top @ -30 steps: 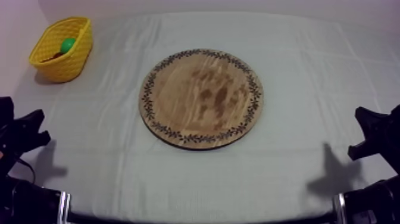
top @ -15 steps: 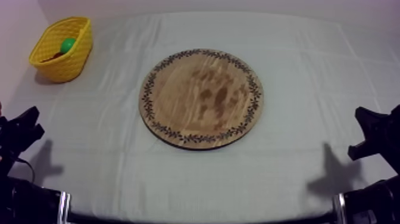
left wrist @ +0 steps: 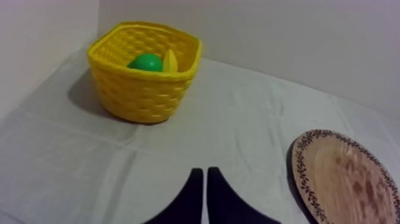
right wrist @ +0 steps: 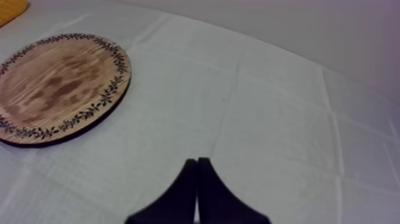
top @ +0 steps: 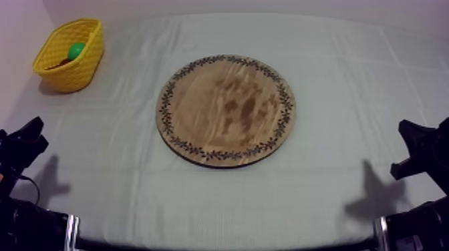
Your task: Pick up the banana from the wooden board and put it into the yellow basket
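The round wooden board (top: 226,110) lies bare in the middle of the table. At the far left corner stands the yellow basket (top: 67,53). In the left wrist view the basket (left wrist: 144,77) holds a green round fruit (left wrist: 146,62), with the yellow tip of the banana (left wrist: 170,61) beside it. My left gripper (left wrist: 203,173) is shut on nothing, well short of the basket, and hangs raised above the table's left edge (top: 30,135). My right gripper (right wrist: 197,162) is also shut and empty, off the board's (right wrist: 59,86) right side, raised above the right edge (top: 417,143).
Grey-white cloth (top: 334,73) covers the whole table, with open room all round the board. A pale wall rises close behind and to the left of the basket (left wrist: 47,30). A corner of the basket (right wrist: 9,7) peeks in beyond the board in the right wrist view.
My left gripper has turned a little in place. The right arm, the board and the basket have stayed put.
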